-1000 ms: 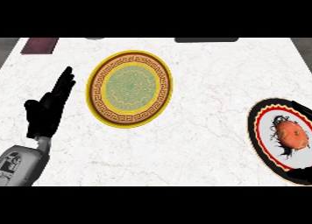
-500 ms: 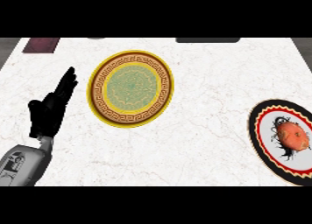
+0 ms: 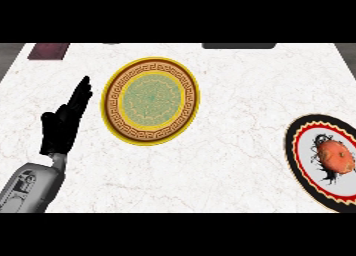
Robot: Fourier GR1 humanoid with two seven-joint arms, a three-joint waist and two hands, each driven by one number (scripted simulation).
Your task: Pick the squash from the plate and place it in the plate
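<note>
The white marble counter (image 3: 233, 100) fills almost the whole head view. On its far middle part lies a big round plate with a yellow rim, a brown patterned band and a green centre (image 3: 119, 125); nothing lies on it.

At the right edge of the view, nearer to the robot, there is a second round plate, with a black rim, a red ring and a white centre (image 3: 293, 145). It is partly cut by the edge of the view and is well apart from the yellow plate.

The grey left forearm (image 3: 26, 190) comes in from the lower left corner. The black left hand (image 3: 61, 125) is at its end, just beside the left side of the yellow plate but not touching it. Its fingers are straight and together and point away from the robot. The thumb stands a little out to the left, and the hand holds nothing.

The small round orange squash (image 3: 336, 156) rests on the white centre of the black-rimmed plate, among some dark drawn lines.

At the far edge of the counter are a dark red rectangular object (image 3: 48, 50) on the left and a dark flat object (image 3: 238, 45) more to the right.
</note>
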